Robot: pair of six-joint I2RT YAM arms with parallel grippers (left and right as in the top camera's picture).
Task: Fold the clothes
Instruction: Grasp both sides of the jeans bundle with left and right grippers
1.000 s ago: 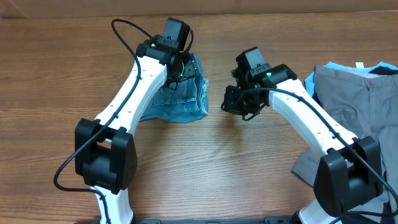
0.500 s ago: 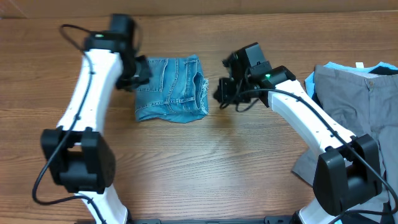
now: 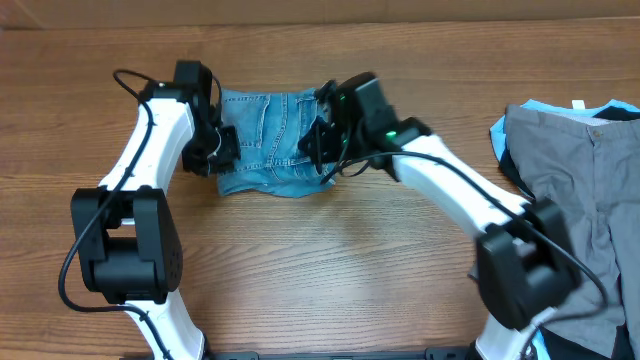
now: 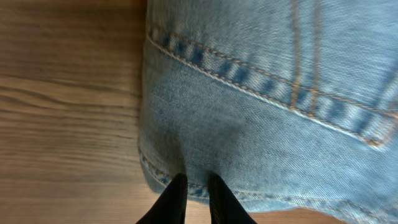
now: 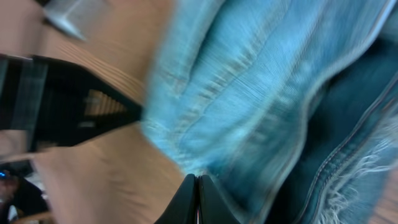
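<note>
While the folded light-blue denim jeans (image 3: 268, 145) lay at the far middle of the brown wooden table (image 3: 330, 270), the left gripper (image 4: 196, 185) hovered over their left hem — fingers nearly together. At their right edge the right gripper (image 5: 198, 184) moved above the denim, fingers pressed together. Grey trousers (image 3: 580, 170) lay at the right, well apart.

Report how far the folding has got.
Done: the jeans lie folded into a compact bundle. In hand: the left claw hovers at the bundle's left edge and the right claw at its frayed right edge, each with fingers close together. Neither pinches denim. Left: the grey trousers and the pale-blue piece under them lie unfolded on the right.
</note>
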